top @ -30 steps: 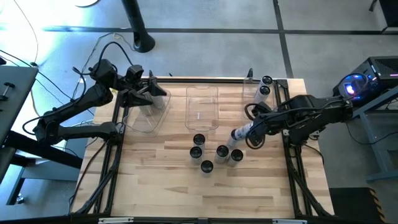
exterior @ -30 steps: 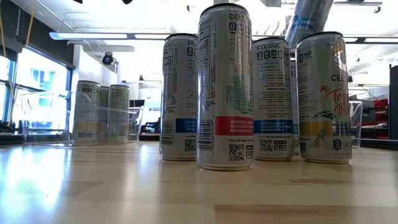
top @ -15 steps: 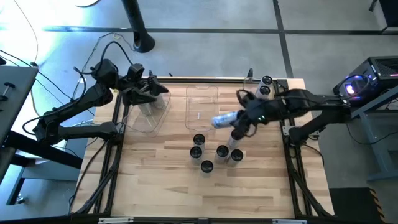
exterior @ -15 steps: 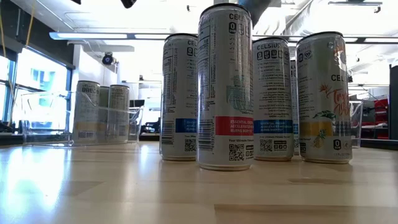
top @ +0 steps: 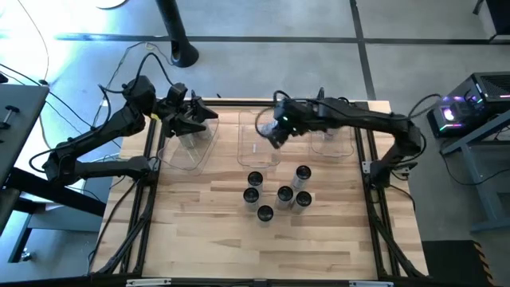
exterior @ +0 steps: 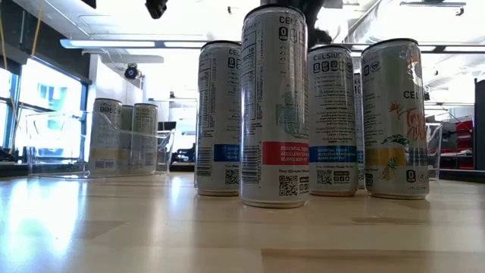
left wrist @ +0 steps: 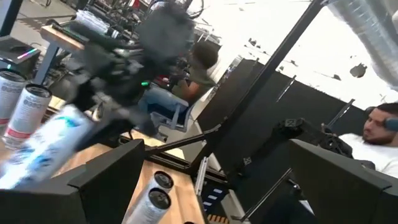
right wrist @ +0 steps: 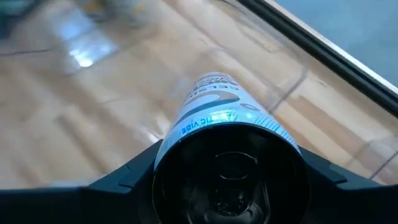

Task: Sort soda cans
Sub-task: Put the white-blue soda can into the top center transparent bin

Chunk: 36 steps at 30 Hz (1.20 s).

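Surface: pale wooden plank surface, smooth with a soft sheen and visible grain.
Cans: slim silvery metal soda cans, glossy printed sides, dark round tops.
Bins: clear rectangular plastic bins, glossy and see-through.
Arms: two dark robot arms, matt finish.
Held can: white glossy can between matt black jaws.
Frame: black metal rails along the surface edges.

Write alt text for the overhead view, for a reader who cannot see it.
Overhead view of a wooden table: the right gripper holds a soda can over the middle clear bin. Six cans stand clustered below that bin, while the left gripper hovers open over the left bin, and a third bin sits under the right arm.
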Each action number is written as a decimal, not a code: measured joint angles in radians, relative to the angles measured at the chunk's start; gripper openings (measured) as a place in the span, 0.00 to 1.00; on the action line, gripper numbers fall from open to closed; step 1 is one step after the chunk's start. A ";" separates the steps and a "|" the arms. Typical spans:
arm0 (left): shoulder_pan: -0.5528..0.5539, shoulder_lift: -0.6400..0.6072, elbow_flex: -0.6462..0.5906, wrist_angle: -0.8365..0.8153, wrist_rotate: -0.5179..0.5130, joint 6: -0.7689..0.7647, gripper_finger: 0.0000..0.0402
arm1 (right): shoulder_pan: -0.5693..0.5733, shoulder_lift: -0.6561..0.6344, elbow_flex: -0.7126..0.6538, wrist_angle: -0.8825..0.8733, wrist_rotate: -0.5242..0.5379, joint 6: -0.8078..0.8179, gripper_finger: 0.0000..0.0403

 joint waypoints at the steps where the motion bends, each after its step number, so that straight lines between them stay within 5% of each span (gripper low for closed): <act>1: 0.000 0.001 0.000 -0.007 0.000 0.010 0.96 | -0.022 0.020 0.000 0.000 -0.002 0.000 0.59; 9: 0.000 0.008 0.000 -0.063 -0.030 0.088 0.96 | -0.122 0.155 0.000 0.010 -0.066 -0.010 0.59; 17: -0.028 0.029 0.000 -0.313 -0.227 0.208 0.96 | -0.173 0.196 0.000 0.034 -0.101 -0.124 0.59; 36: -0.122 0.063 0.000 -0.276 -0.359 0.189 0.96 | -0.223 0.252 0.000 -0.204 -0.102 -0.325 0.59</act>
